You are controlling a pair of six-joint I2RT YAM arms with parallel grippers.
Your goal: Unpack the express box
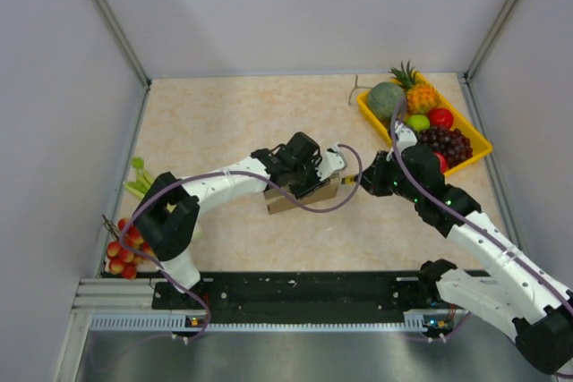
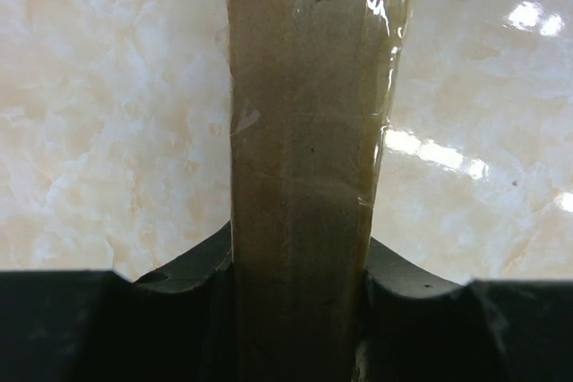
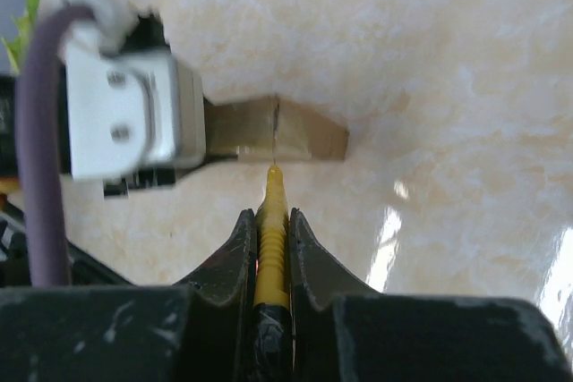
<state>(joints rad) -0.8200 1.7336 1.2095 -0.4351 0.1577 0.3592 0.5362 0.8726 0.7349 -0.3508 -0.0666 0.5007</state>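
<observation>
Box (image 1: pixel 295 199), taped brown cardboard, is near the desk's middle, clamped between the left gripper's (image 1: pixel 307 178) fingers. The right gripper (image 3: pixel 269 230) pinches a yellow tool (image 3: pixel 271 192) pointing at its seam. It is probably light, stiff and tape-slick, best held by its narrow sides.

brown taped express box (image 1: pixel 303 196), closed, mid-table
</observation>
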